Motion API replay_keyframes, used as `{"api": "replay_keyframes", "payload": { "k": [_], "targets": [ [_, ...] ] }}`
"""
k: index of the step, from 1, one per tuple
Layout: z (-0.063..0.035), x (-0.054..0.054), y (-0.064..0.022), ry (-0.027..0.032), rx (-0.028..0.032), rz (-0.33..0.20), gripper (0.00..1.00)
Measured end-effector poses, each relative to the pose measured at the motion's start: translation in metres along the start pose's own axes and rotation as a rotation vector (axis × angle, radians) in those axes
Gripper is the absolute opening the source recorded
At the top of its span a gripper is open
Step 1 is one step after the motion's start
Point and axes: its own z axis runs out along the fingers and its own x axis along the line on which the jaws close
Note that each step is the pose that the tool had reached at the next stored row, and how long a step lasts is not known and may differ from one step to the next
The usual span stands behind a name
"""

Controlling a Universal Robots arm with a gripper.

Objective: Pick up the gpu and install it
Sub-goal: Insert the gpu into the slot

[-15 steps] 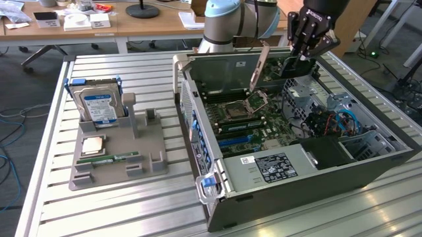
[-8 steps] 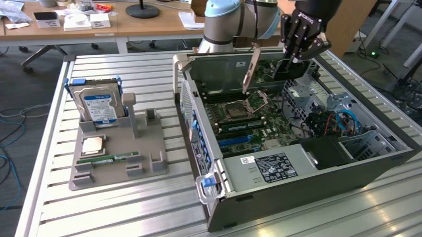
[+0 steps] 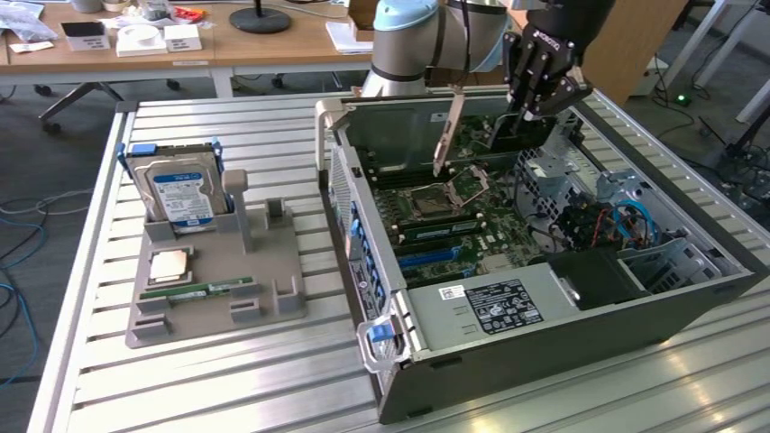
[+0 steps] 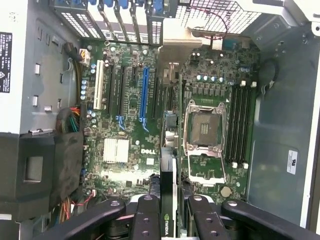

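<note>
The hand [image 3: 538, 106] is black and it pinches the gpu [image 3: 520, 133] between its two sides. In the wrist view its fingers [image 4: 147, 220] sit one on each side of the thin dark card, and the card's top edge runs away from them, out over the board [image 3: 481, 236]. The hand hangs from the pale arm [image 3: 421, 36] over the far end of the case [image 3: 542, 352].

The gpu is up in the air, in the open top of the case. It stands on its edge and leans a bit. Its long pale bracket [image 3: 450, 135] is on the end toward the exterior view's left and slants down toward the socket [image 3: 431, 200]. In the wrist view the card is over the strip of board between the socket and the long slots [image 4: 120, 94], near the blue slot [image 4: 145, 95]. It is not down in a slot yet.

The case lies on the tabletop [image 3: 180, 388], open on top, so the green board shows. Well apart from it, toward the exterior view's left, a grey stand [image 3: 259, 262] sits on the tabletop. A blue-edged drive [image 3: 180, 191] stands upright at the back of the stand. A square chip [image 3: 169, 263] lies flat in front of the drive, and a green stick [image 3: 198, 291] lies flat just beside the chip
</note>
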Motion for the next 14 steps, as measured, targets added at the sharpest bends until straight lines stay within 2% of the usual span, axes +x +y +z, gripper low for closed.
{"api": "replay_keyframes", "payload": {
  "k": [9,14],
  "targets": [
    [0.0073,0.0019,0.0006,-0.0003,0.0049,0.009,0.26],
    [0.0090,0.0031,0.0008,-0.0002,0.0054,0.015,0.26]
  ]
}}
